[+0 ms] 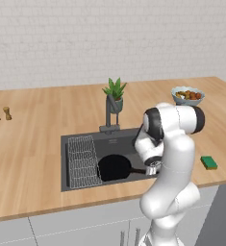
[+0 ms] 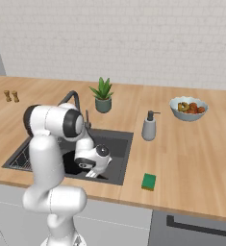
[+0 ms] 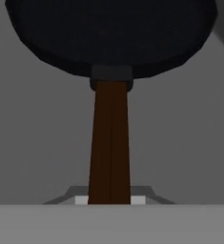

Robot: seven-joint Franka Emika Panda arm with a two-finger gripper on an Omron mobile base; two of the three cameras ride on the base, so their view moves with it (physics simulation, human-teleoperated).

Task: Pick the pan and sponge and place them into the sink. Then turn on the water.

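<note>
the sink (image 1: pixel 81 180) is set into the wooden tabletop (image 1: pixel 32 144) and holds the pan (image 1: pixel 114 167), which lies flat on the basin floor just beside the wire grid rack (image 1: pixel 83 161) at the sink's left side. the pan's brown handle (image 3: pixel 109 143) runs from the black disc toward the pincer (image 1: pixel 153 168). a white bowl (image 2: pixel 188 109) near the tabletop's far right holds mixed fruit. a small pot (image 2: pixel 103 104) behind the sink holds a green plant (image 2: pixel 102 88).

in the hand view the pan's far rim is cut off at the top, and the handle's near end passes out of sight at the bottom, where the fingertips are visible, pressing it from both sides: the pincer is clamped on the handle. in the right base view the arm covers most of the pan and part of the faucet (image 2: pixel 71 98).

the arm bends over the sink's front edge, its wrist dipped into the basin with the pincer low at the handle's end. the sponge (image 2: pixel 148 181) sits on the tabletop to the right of the sink, near the front edge, well apart from the pincer. a soap dispenser (image 2: pixel 149 126) stands just right of the sink.
</note>
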